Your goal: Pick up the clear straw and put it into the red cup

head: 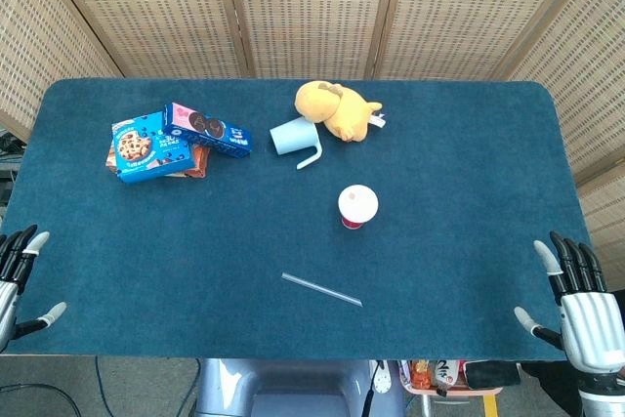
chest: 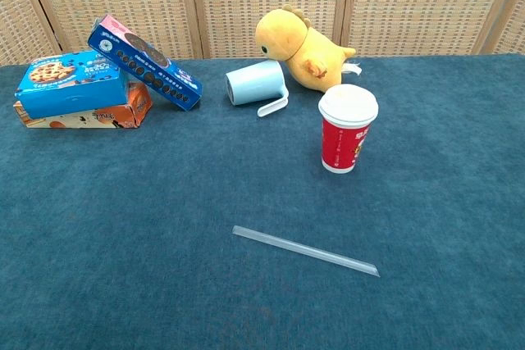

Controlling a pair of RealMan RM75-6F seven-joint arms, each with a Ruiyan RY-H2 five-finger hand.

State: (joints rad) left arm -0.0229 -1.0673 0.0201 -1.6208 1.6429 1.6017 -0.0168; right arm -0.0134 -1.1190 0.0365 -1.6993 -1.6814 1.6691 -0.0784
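Observation:
The clear straw (head: 321,289) (chest: 305,251) lies flat on the blue tablecloth near the front edge, slanting down to the right. Behind it stands the red cup (head: 357,207) (chest: 348,129), upright, with a white lid. My left hand (head: 18,275) hangs at the table's front left edge with fingers spread and nothing in it. My right hand (head: 581,310) is at the front right edge, fingers apart and empty. Both hands are far from the straw and show only in the head view.
A light blue mug (head: 294,138) (chest: 254,86) lies on its side beside a yellow plush toy (head: 336,107) (chest: 302,48) at the back. Stacked biscuit boxes (head: 166,144) (chest: 90,79) sit at the back left. Wicker screens stand behind the table (head: 469,173).

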